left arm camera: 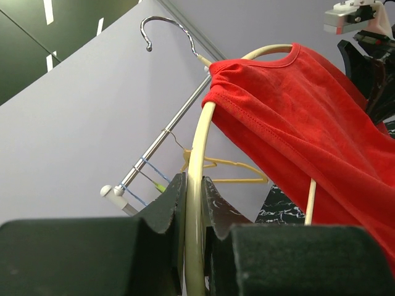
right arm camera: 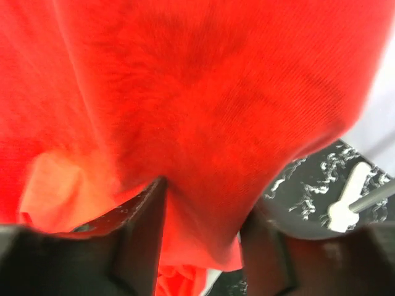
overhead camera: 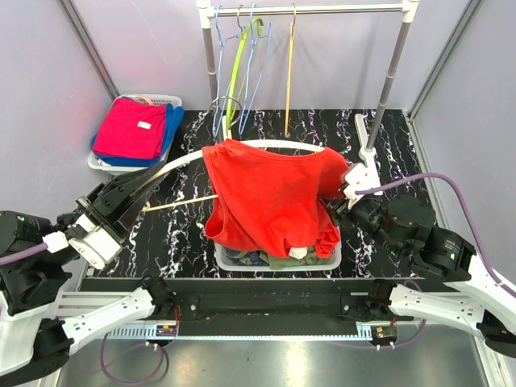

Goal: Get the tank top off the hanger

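Note:
The red tank top hangs over the right part of a cream hanger, which is held about level above the table. My left gripper is shut on the hanger's bare left arm; in the left wrist view the cream bar runs between my left gripper's fingers and the tank top covers its far end. My right gripper is at the top's right edge. In the right wrist view red cloth hangs between the parted jaws of my right gripper.
A white basket of mixed clothes sits under the tank top. Another basket with folded pink and blue garments stands at the back left. A clothes rail with several hangers spans the back; its right post foot lies near my right gripper.

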Available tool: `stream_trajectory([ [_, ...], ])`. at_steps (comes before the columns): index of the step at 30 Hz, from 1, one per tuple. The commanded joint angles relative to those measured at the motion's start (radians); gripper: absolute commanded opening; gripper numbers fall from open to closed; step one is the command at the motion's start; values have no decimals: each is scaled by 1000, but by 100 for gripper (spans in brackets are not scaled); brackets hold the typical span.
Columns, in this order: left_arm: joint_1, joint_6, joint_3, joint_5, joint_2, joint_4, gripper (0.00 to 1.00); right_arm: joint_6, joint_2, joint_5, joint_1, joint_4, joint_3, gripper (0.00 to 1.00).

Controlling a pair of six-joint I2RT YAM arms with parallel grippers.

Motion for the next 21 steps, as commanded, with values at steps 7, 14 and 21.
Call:
stream_trajectory([
  [7,6,-1,0,-35,-30,142,0,43,-88,120,-1,56,7,0],
  [14,20,-5,1,-49,-41,168,0,110,-184,401,-1,-36,7,0],
  [21,35,-22,16,-47,-45,178,0,169,-148,454,-1,-133,3,0],
])
